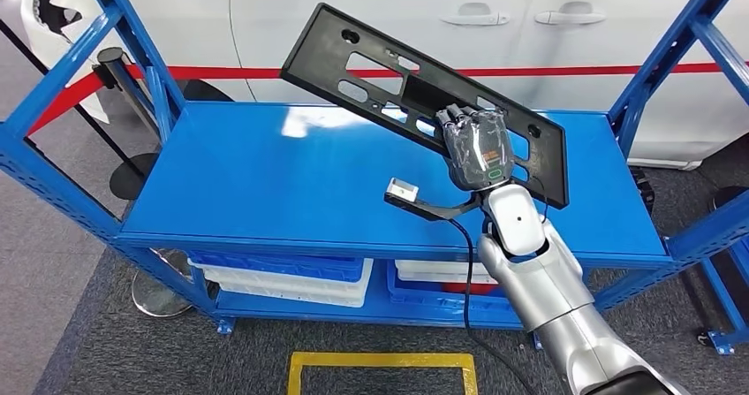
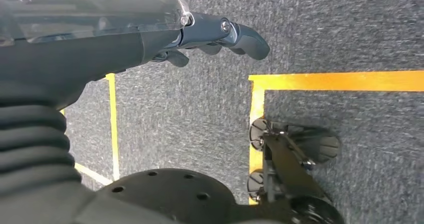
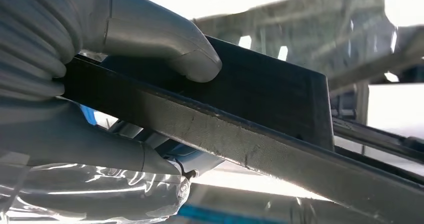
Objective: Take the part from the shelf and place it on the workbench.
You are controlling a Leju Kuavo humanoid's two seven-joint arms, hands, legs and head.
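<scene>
Head view: a blue metal shelf rack (image 1: 265, 174) stands in front of a white car (image 1: 380, 15), and above its top deck the long flat black plastic panel with cutouts (image 1: 371, 68) hangs tilted, lifted clear. The right hand (image 1: 477, 148) is clamped on its lower long edge, just right of the middle, thumb (image 3: 165, 48) pressed on the face. The left hand (image 2: 220, 36) hangs over grey carpet (image 2: 325, 28), fingers loosely apart, holding nothing.

The part (image 1: 389, 77) is a long, flat black plastic panel with several cut-out slots and small holes near its corners. It is held tilted above the blue shelf (image 1: 291, 183), its far end raised toward the upper left and its near end lower at the right. The right wrist view shows its edge (image 3: 260, 139) scuffed.
</scene>
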